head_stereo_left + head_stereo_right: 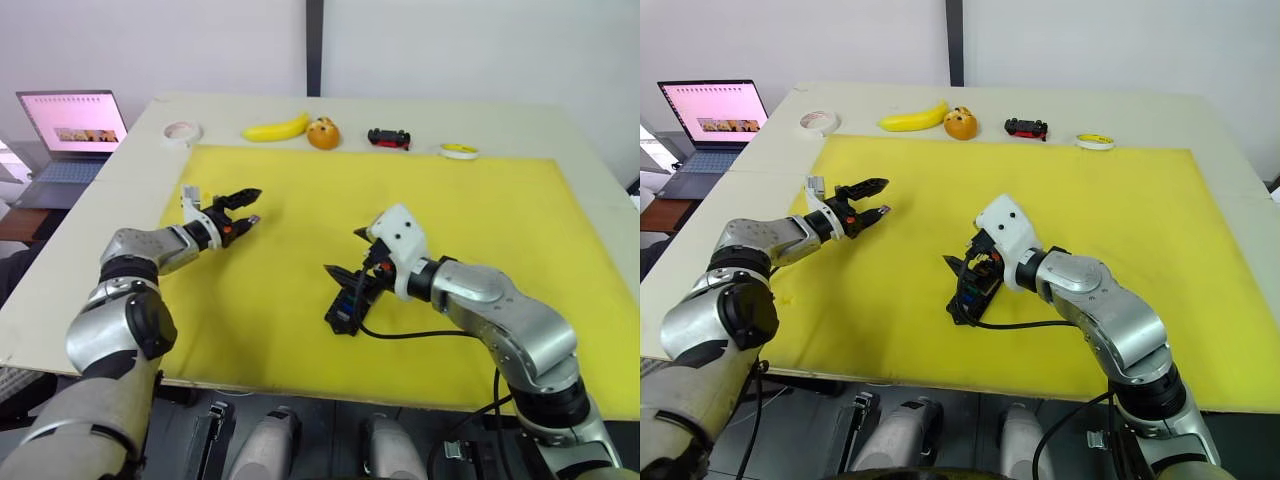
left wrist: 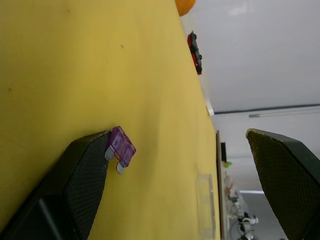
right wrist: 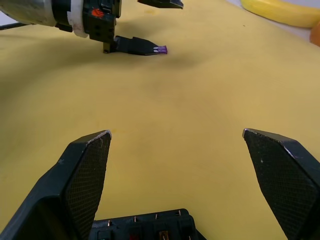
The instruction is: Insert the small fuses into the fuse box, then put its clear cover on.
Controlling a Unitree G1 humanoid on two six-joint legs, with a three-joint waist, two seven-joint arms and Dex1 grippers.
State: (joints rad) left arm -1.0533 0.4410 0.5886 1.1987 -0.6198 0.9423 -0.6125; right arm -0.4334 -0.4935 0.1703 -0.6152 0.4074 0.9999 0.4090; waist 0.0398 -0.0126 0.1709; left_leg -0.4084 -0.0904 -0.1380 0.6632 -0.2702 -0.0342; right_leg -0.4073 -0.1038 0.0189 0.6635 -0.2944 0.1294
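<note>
My left gripper [image 1: 256,205] hovers open over the left part of the yellow mat [image 1: 500,220]. A small purple fuse [image 2: 120,148] rests against the tip of one of its fingers [image 2: 82,170]; the other finger is far from it. This fuse [image 3: 161,49] also appears in the right wrist view. The black fuse box [image 1: 343,305] lies on the mat near the middle front, with some fuses in its slots. My right gripper [image 3: 176,132] is open just above and behind the box [image 3: 145,227], one finger to each side. A faint clear cover [image 2: 205,200] lies flat on the mat.
Along the table's far edge stand a tape roll [image 1: 182,131], a banana [image 1: 277,128], an orange [image 1: 322,133], a black-and-red toy car [image 1: 388,138] and a yellow-and-white roll [image 1: 459,151]. A laptop [image 1: 72,125] sits off the table's left.
</note>
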